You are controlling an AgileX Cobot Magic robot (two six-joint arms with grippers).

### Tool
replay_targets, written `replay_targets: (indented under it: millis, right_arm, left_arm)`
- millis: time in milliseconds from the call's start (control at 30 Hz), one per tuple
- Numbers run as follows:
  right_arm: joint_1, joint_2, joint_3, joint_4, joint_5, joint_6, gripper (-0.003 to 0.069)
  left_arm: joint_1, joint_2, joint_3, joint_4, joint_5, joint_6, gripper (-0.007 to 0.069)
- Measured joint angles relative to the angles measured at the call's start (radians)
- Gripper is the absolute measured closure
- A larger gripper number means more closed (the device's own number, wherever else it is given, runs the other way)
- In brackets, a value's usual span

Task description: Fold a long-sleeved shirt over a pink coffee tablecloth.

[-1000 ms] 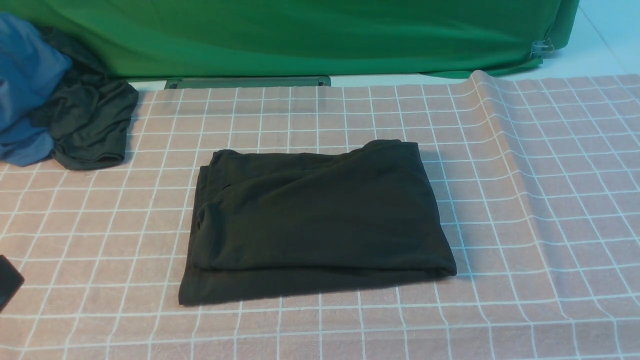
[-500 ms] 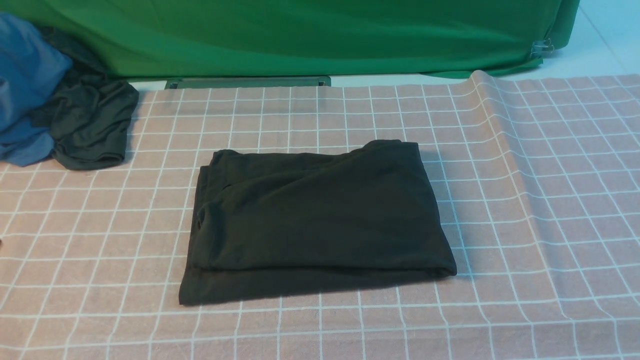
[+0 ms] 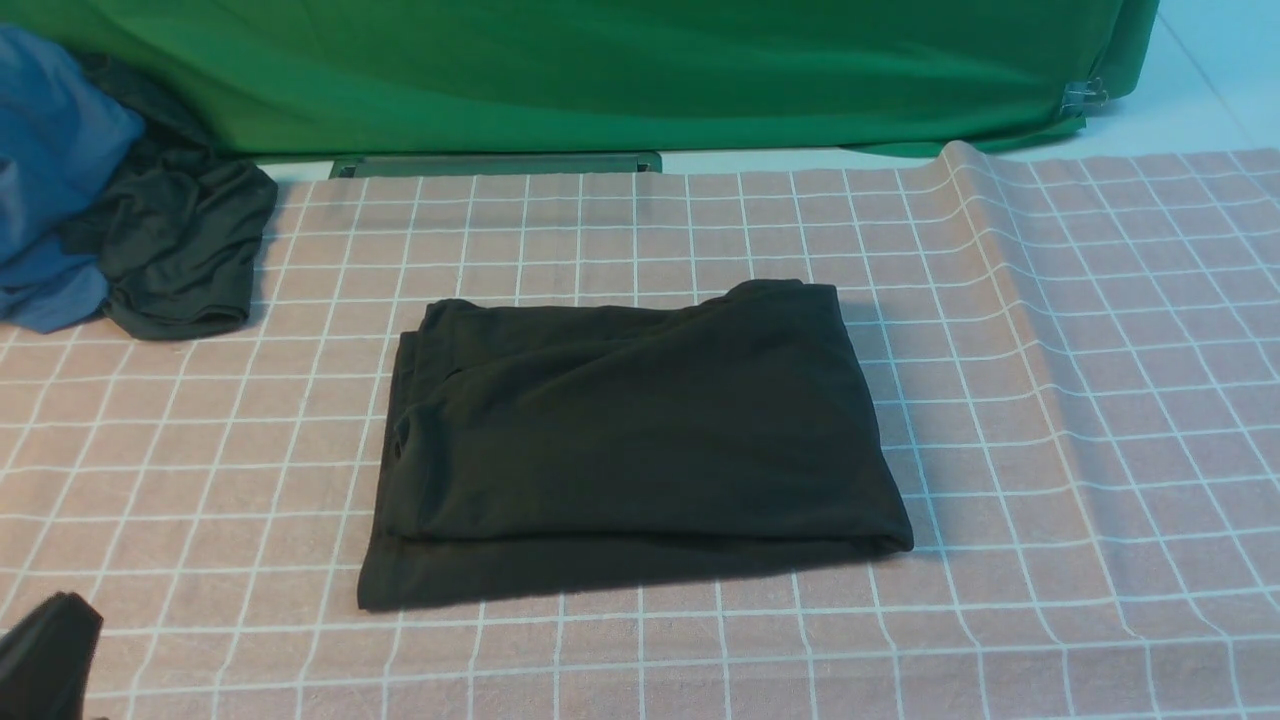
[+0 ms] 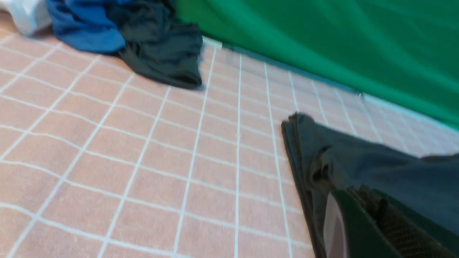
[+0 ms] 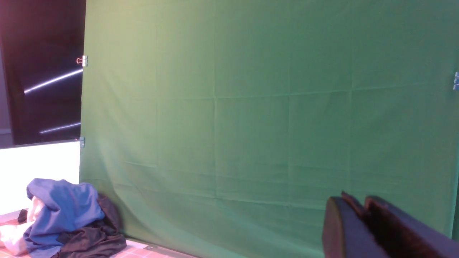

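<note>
The long-sleeved shirt (image 3: 630,440) lay folded into a compact rectangle near the middle of the pink coffee tablecloth (image 3: 1050,400), flat on the cloth, with a lower layer showing along its near edge and its left edge. Its print was not visible.

My left gripper (image 3: 45,650) sat low at the near left corner of the front view, clear of the shirt; only a dark part of it showed there. In the left wrist view the gripper (image 4: 373,222) had its jaws together, empty, well to the left of the shirt and above the table.

My right gripper (image 5: 362,215) was raised and pointed at the green cloth (image 3: 600,70) backdrop. Its jaws stood almost together with a narrow gap and held nothing.

At the far left, a blue garment (image 3: 50,180) and a smaller dark grey garment (image 3: 180,250) lay heaped together, well apart from the shirt.
</note>
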Motion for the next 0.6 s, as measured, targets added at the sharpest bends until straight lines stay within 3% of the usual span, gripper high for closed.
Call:
replay_targets:
  millis: [600]
  right_arm:
    - [0.000, 0.000, 0.000, 0.000, 0.001, 0.001, 0.0508]
  left_arm:
    - [-0.021, -0.003, 0.001, 0.000, -0.009, 0.002, 0.0611]
